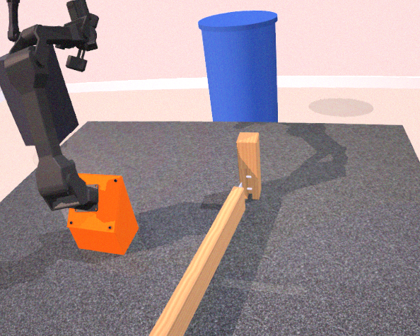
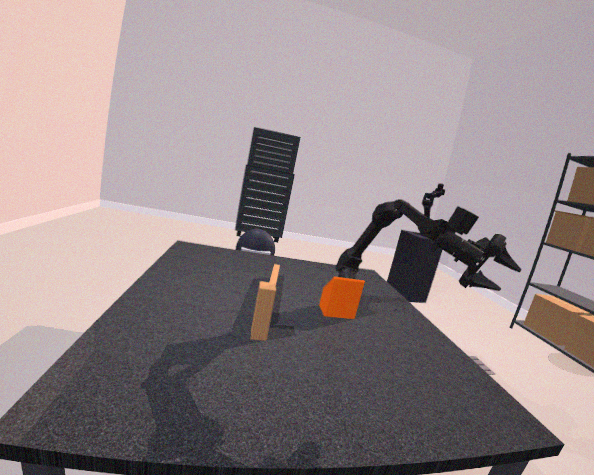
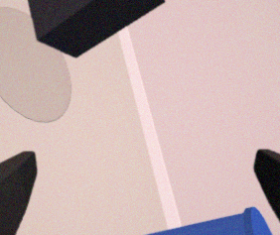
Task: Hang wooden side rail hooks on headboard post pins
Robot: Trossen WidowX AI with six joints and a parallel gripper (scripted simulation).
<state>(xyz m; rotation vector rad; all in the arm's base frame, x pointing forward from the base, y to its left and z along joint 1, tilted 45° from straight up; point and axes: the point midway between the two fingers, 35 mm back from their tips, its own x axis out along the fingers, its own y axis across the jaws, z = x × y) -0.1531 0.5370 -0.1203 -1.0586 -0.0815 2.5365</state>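
Wooden rail [image 1: 206, 262] slanting beside upright wooden post [image 1: 249, 160] [image 2: 263, 310], two pins [image 1: 249, 177] visible

The black arm [image 1: 36, 96] [image 2: 368, 235] rises steeply from its foot and bends at the elbow [image 1: 38, 38] [image 2: 390, 211], high above. After this bend, in the exterior view, the forearm [image 1: 59, 35] [image 2: 419, 221] slopes down toward the gripper [image 1: 84, 42] [image 2: 509, 279] [image 3: 145, 154]. The gripper is open wide, with nothing between its two dark fingers [image 2: 506, 260]. In the wrist view, these fingers stand well apart, one at each side.
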